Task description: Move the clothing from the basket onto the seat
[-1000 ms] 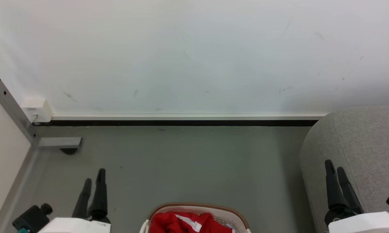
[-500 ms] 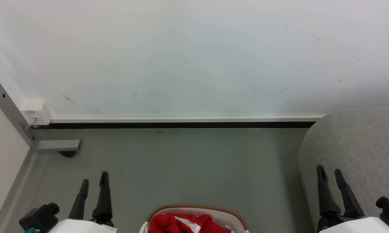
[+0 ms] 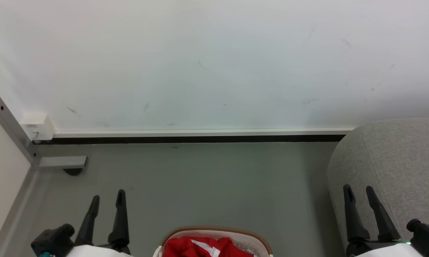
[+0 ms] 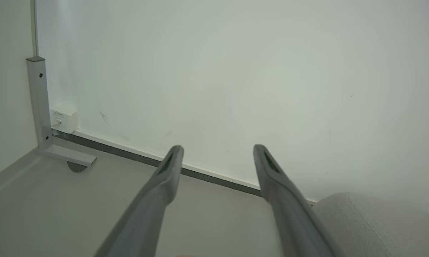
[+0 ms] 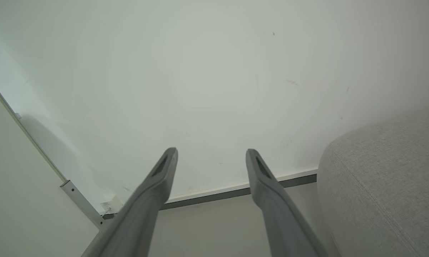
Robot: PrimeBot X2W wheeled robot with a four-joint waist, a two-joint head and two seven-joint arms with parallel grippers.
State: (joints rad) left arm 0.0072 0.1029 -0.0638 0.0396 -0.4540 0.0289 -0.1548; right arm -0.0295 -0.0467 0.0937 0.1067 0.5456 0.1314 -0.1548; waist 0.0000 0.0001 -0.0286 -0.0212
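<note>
The cream basket (image 3: pixel 251 237) with its brown rim peeks in at the bottom middle of the head view, and red clothing (image 3: pixel 185 247) with white trim lies inside it. The grey seat (image 3: pixel 396 160) fills the right side, and its corner also appears as the seat (image 4: pixel 371 225) and the seat (image 5: pixel 385 178) in the wrist views. My left gripper (image 3: pixel 107 198) stands open to the left of the basket, above the floor. My right gripper (image 3: pixel 358 190) stands open in front of the seat's near corner. Both hold nothing; left gripper (image 4: pixel 218 150) and right gripper (image 5: pixel 211 152) face the wall.
A white wall (image 3: pixel 214 60) with a dark skirting strip (image 3: pixel 200 139) runs across ahead. A grey metal post (image 3: pixel 7 121) with a foot bracket and a small white box (image 3: pixel 37 125) stand at the left corner. Grey floor (image 3: pixel 207 185) lies between wall and basket.
Both grippers have stayed wide apart. The head view has shifted slightly, so the basket sits lower and the seat further left.
</note>
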